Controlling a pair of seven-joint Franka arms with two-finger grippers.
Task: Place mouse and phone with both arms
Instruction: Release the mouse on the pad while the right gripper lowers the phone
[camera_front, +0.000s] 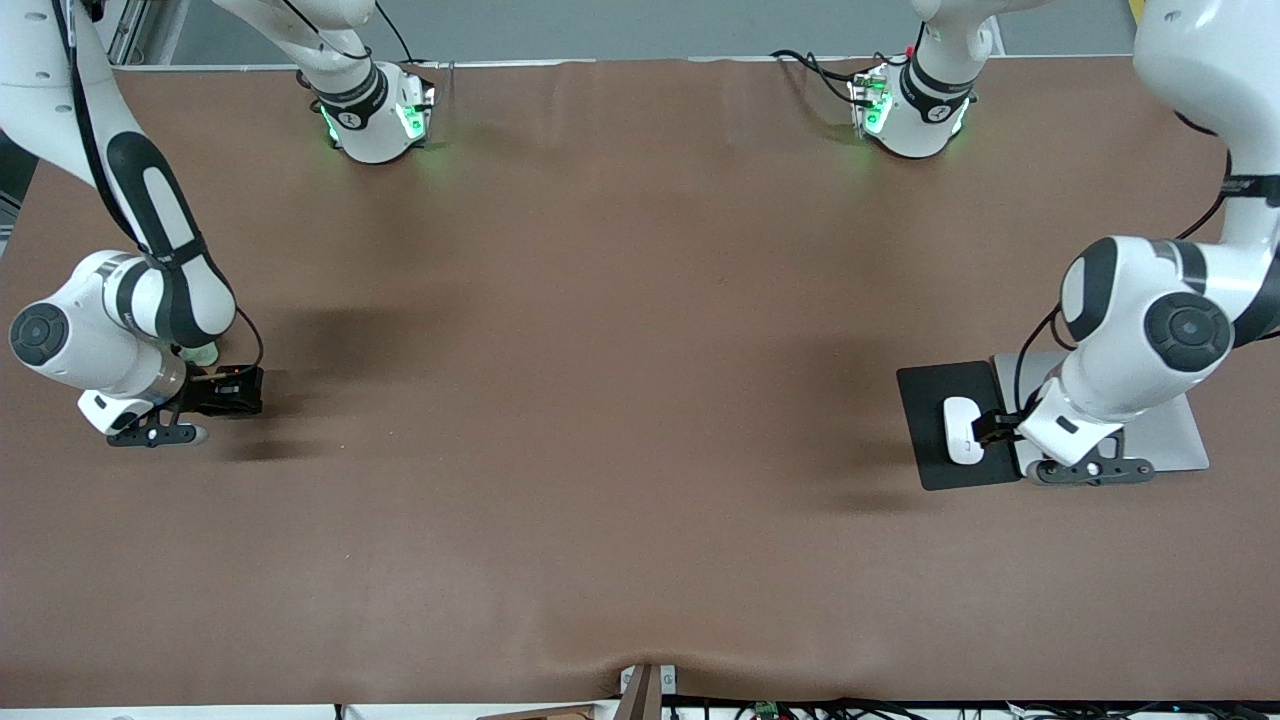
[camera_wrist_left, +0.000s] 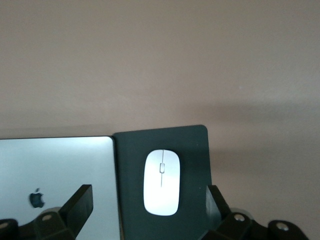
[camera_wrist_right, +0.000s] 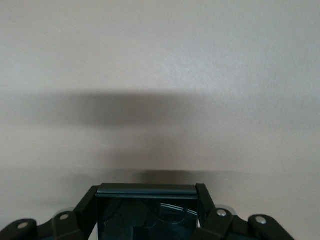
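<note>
The white mouse (camera_front: 962, 430) lies on a dark mat (camera_front: 930, 400) toward the left arm's end of the table. My left gripper (camera_front: 988, 428) is over the mat beside the mouse. In the left wrist view this gripper (camera_wrist_left: 148, 196) is open, with the mouse (camera_wrist_left: 161, 182) between its spread fingers (camera_wrist_left: 80, 200) and touching neither. My right gripper (camera_front: 236, 392) is low over the table at the right arm's end, shut on the black phone (camera_front: 228, 390). In the right wrist view the phone (camera_wrist_right: 147, 212) sits clamped between that gripper's fingers (camera_wrist_right: 204, 200).
A silver laptop (camera_front: 1170, 430), closed, lies beside the mat, partly under the left arm; its logo shows in the left wrist view (camera_wrist_left: 55, 165). The mat (camera_wrist_left: 192, 150) lies edge to edge with it. Brown table (camera_front: 620, 400) runs between the two arms.
</note>
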